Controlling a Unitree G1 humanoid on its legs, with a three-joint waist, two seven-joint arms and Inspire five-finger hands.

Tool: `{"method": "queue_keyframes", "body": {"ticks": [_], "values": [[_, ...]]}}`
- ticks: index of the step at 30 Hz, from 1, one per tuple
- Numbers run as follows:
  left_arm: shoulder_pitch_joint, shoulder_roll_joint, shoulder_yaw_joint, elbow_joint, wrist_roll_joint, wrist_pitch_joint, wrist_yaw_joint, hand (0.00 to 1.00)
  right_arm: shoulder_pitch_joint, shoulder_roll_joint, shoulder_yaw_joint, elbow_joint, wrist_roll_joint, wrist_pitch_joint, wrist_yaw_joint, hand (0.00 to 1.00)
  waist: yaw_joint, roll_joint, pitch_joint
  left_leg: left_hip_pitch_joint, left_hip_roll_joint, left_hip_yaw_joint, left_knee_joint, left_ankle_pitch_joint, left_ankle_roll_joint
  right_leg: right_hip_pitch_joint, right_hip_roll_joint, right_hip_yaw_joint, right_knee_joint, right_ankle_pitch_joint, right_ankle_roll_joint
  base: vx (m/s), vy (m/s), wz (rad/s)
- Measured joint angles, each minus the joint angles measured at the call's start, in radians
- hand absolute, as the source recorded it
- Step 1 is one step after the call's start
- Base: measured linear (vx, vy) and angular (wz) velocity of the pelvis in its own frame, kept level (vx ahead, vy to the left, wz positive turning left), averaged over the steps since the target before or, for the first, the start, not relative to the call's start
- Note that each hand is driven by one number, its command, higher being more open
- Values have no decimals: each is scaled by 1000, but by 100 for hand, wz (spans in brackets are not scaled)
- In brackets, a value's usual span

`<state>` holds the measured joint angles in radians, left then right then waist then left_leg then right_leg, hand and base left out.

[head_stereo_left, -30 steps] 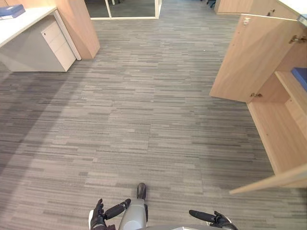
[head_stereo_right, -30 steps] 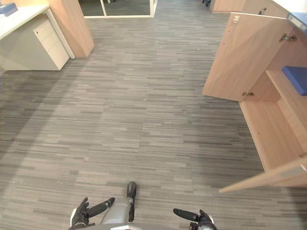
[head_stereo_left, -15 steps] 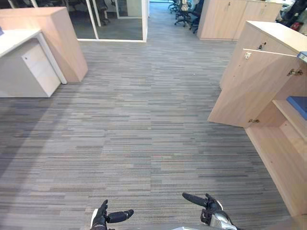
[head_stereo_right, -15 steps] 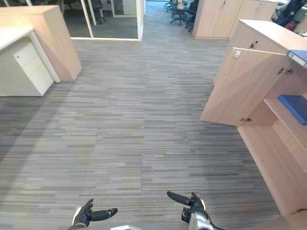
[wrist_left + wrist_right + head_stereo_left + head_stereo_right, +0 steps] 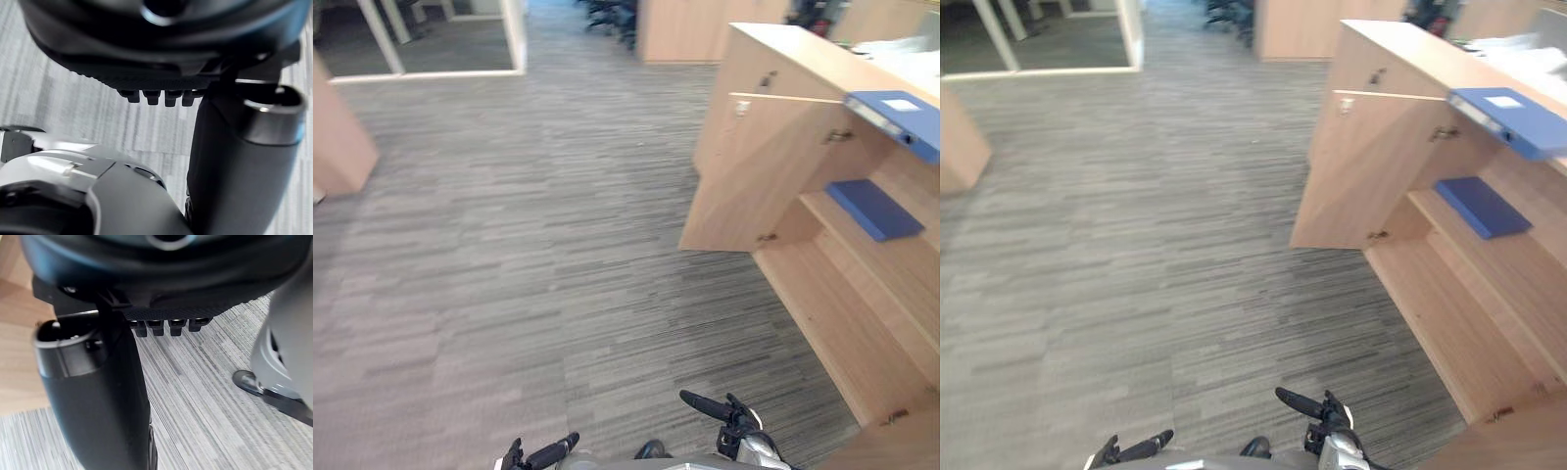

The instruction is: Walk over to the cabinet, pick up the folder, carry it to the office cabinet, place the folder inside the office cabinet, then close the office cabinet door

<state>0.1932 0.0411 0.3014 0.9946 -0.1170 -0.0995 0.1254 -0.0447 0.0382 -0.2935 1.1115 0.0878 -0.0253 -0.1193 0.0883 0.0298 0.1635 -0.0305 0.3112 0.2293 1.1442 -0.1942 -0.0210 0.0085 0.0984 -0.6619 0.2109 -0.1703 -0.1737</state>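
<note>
Floor: grey striped carpet point(image 5: 509, 245), throughout. Glass partition point(image 5: 440, 39), white-framed, at 11 o'clock. Light wood panel point(image 5: 337, 142), at 10 o'clock. Light wood unit point(image 5: 680, 29), at 12 o'clock, dark office chairs point(image 5: 607, 14) beside it.

Left hand point(image 5: 516, 457) and right hand point(image 5: 732, 423): matte black. Short square-tipped black fingers point(image 5: 176, 325) in a row, fine dotted texture on the palm. Thick rounded black thumb point(image 5: 98, 406) with a grey band. Right arm point(image 5: 762, 452) silver-grey.
</note>
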Motion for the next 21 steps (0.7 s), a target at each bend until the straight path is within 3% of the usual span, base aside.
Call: {"method": "queue_keyframes", "body": {"ticks": [3, 4, 6, 8, 9, 11, 12, 13, 14, 16, 18, 20, 21], "values": [[1, 11, 40, -41, -36, -22, 1, 100, -20, 0, 1, 58, 19, 4, -4, 100, 20, -52, 19, -121, -23, -36, 54, -47, -3, 66, 3, 115, -32, -14, 6, 426, 62, -128], [1, 13, 42, -60, -44, -32, 2, 100, -22, -3, 3, 66, 30, 4, -10, 100, 20, -66, 25, -180, -48, -80, 5, -71, -8, 102, 3, 160, -60, -8, 32, 457, 64, -109], [2, 7, 44, -84, -49, -35, 8, 100, -27, -21, 7, 91, 32, 4, -17, 100, 25, -72, 32, -226, -98, -165, -179, -101, -32, 145, 0, 231, -78, -10, 58, 338, 113, -112], [2, -1, 51, -91, -49, -30, 27, 100, -35, -37, 33, 100, 32, 3, -18, 100, 26, -73, 55, -234, -183, -381, -532, -106, -61, 189, -16, 321, -90, -25, 89, 322, 222, -113], [4, -6, 61, -88, -49, -29, 32, 100, -35, -38, 46, 100, 32, 3, -19, 100, 26, -78, 60, -234, -201, -434, -615, -96, -69, 193, -25, 342, -89, -31, 99, 327, 256, -106], [13, -30, 93, -86, -77, -25, 62, 100, -29, -34, 66, 93, 32, 4, -20, 100, 36, -81, 63, -231, -227, -560, -836, -11, -103, 193, -64, 423, -58, -73, 152, 375, 291, -102], [18, -33, 98, -84, -82, -24, 68, 100, -20, -33, 73, 84, 32, 4, -21, 100, 42, -79, 59, -223, -231, -561, -837, 31, -125, 193, -76, 442, -46, -86, 169, 444, 353, -98], [26, -42, 100, -82, -92, -24, 76, 100, 1, -29, 73, 61, 32, 3, -20, 100, 53, -84, 40, -215, -258, -561, -827, 114, -131, 182, -109, 466, -22, -105, 201, 467, 394, -92], [32, -41, 100, -80, -96, -23, 79, 100, 8, -18, 68, 53, 31, 3, -17, 100, 63, -90, 37, -216, -274, -534, -785, 111, -118, 178, -138, 476, 9, -117, 222, 562, 478, -104], [31, -42, 120, -67, -110, -22, 87, 100, 18, 16, 48, 30, 28, 8, 2, 100, 68, -104, 19, -181, -298, -430, -726, 43, -57, 131, -222, 466, 152, -126, 244, 434, 377, -118], [36, -38, 118, -61, -108, -22, 84, 100, 19, 24, 20, 15, 23, 8, 7, 100, 71, -108, 13, -104, -331, -332, -730, 15, -10, 21, -342, 455, 452, -117, 226, 312, 328, -118], [30, -23, 111, -45, -104, -22, 81, 100, 17, 10, -16, -17, 20, -1, 11, 100, 29, -104, 19, 7, -378, -279, -737, -17, 45, -48, -518, 330, 782, -48, 89, 280, 346, -63], [30, -13, 112, -44, -79, -22, 73, 100, 17, 0, -21, -17, 20, -2, 12, 100, 18, -93, 24, 69, -378, -260, -752, -24, 57, -46, -573, 249, 861, -35, 56, 210, 276, -39]]}}
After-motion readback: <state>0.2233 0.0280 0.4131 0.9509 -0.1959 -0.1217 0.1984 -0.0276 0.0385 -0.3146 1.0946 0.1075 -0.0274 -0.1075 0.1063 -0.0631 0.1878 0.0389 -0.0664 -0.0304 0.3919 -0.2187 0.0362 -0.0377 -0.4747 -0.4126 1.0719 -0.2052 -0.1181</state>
